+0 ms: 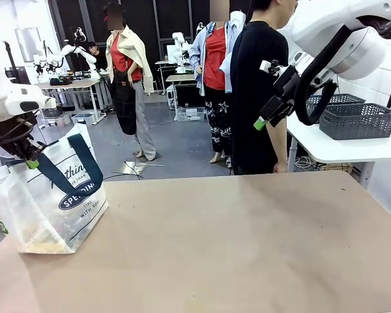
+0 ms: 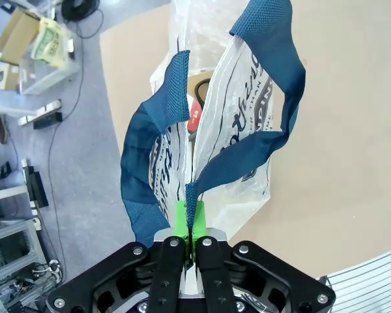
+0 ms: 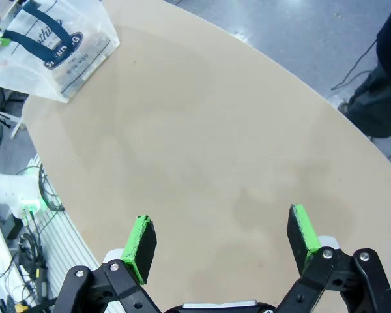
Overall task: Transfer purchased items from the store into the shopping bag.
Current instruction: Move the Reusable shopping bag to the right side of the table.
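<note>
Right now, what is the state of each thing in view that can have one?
shopping bag: standing at the table's left end, mouth open, items inside.
navy handle: pinched and held up by the left hand.
left hand: shut on the navy handle.
right hand: open, empty, raised above the bare table.
dark grey baskets: resting on the white side table.

Whitish shopping bag (image 1: 42, 202), navy handles (image 2: 274, 98), navy lettering.

Tan table (image 1: 247, 248) w/ shopping bag (image 1: 49, 215) at left

Grey floor (image 1: 176, 147), white side table (image 1: 339, 147)
</note>
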Robot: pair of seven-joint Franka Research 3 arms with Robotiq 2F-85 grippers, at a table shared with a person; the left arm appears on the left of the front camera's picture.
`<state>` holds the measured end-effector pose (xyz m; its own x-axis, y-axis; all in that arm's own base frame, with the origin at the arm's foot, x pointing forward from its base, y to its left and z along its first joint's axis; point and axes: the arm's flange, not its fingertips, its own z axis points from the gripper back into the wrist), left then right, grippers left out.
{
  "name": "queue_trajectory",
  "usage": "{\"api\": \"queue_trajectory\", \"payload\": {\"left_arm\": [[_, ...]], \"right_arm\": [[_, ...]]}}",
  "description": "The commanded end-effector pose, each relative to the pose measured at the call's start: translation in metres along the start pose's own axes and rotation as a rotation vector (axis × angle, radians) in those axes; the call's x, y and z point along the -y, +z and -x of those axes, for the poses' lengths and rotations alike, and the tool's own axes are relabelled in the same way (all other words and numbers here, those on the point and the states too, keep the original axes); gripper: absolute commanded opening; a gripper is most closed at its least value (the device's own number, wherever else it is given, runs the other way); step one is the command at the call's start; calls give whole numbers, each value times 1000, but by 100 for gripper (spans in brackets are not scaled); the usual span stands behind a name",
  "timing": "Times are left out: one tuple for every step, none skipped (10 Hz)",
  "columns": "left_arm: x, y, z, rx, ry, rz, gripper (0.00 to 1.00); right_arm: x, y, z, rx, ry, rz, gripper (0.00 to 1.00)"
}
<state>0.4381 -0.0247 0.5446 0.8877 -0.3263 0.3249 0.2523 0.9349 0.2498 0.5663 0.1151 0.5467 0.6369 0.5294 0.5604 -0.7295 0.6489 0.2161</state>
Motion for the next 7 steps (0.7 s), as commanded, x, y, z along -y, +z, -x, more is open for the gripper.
{"api": "queue_trajectory", "payload": {"left_arm": [[-3,1,-2,-7,-17,-8,0],[-3,1,-2,-7,-17,-8,0],[-3,1,-2,-7,-17,-8,0],[0,0,0,0,0,0,6],[0,0,-3,-1,-16,-21,26],[-1,1,-5,3,-26,-26,45],[-1,2,-6,7,-27,-32,65]], "right_arm": [[1,1,-4,-16,-10,-3,100],[1,1,-4,-16,-10,-3,100],[1,1,-4,-16,-10,-3,100],[1,1,-4,-16,-10,-3,100],[1,1,-4,-16,-10,-3,100],[1,1,-4,-16,-10,-3,100],[1,1,-4,-16,-10,-3,100]]}}
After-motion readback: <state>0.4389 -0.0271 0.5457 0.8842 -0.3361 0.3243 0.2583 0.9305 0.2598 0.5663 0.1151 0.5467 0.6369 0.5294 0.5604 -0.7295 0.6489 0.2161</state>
